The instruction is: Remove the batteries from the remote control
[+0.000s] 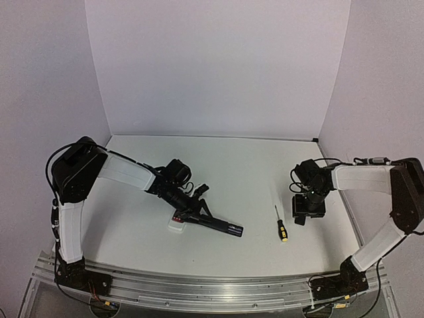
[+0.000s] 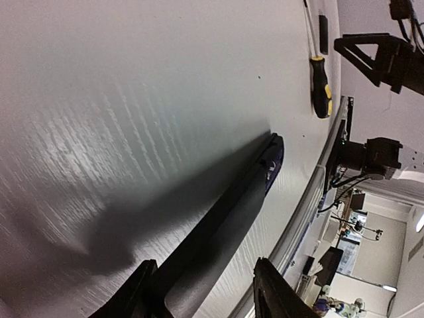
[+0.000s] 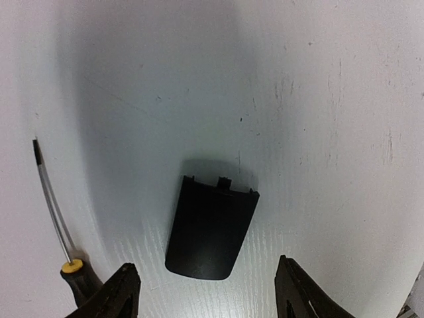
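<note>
**Remote flanked on the left, far tip pointing right**

The remote (image 1: 215, 224) lies slanted, one end propped on the white remote (image 1: 177, 225). Its long axis runs from my left gripper (image 2: 204, 265) out toward the screwdriver (image 1: 281, 227). No batteries show. The far tip may be the opened end, but it's too dark to be sure.

My left fingers flank the near end, and I cannot tell whether they're pressing or slack. Past the screwdriver, well apart from the remote, my right gripper (image 3: 207, 264) hangs partly open over the loose cover (image 3: 211, 228), touching nothing. I judge the right arm better placed for that far tip. The screwdriver lies between, and the table's near edge runs close by.
</note>
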Robot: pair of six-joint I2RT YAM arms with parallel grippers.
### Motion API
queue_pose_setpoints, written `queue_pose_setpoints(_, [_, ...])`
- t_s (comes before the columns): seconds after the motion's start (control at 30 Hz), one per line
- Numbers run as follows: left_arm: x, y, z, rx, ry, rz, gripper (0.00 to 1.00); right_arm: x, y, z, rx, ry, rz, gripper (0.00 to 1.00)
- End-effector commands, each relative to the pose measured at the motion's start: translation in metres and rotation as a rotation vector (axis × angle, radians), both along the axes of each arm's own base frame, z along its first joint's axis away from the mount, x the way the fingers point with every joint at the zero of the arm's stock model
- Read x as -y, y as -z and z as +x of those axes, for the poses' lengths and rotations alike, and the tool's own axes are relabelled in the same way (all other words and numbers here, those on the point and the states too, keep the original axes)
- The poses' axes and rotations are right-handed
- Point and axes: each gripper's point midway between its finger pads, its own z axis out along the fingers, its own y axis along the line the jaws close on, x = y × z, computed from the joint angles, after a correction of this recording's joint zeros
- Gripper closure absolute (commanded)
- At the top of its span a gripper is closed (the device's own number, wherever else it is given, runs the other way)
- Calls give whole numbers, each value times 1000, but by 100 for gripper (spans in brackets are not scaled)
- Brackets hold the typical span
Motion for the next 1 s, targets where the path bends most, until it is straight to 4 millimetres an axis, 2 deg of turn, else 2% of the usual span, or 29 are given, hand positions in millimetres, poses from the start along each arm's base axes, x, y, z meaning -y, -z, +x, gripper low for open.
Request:
queue_pose_setpoints(0.0, [-3,-7,20,92,-18,81,35,0,-28,4,91,25,39,31])
queue_pose_setpoints(0.03, [-3,-10,23,106,-23,89,31,0,-31,4,101,27,47,29])
queue_pose_setpoints(0.13, [-3,-22,30,145,-32,95,5,-1,-45,2,150,27,79,24])
queue_pose_setpoints(0.17, [-3,-27,32,160,-38,97,1,-2,-49,1,162,28,91,22])
queue_pose_setpoints(0.37, [-5,-57,34,213,-72,74,0,-13,-71,-6,221,-13,192,16])
queue_pose_setpoints(0.63, [-4,-92,-9,301,-94,18,0,-43,-88,-22,225,-83,392,11])
queue_pose_setpoints(0.73, [-4,-97,-23,294,-120,-15,0,-49,-90,-23,242,-93,435,10])
queue_pose_setpoints(0.8, [-6,-93,-34,279,-128,-28,0,-55,-87,-25,223,-92,469,11])
queue_pose_setpoints(0.97, [-8,-86,-50,275,-162,-24,0,-71,-62,-34,133,-114,423,16])
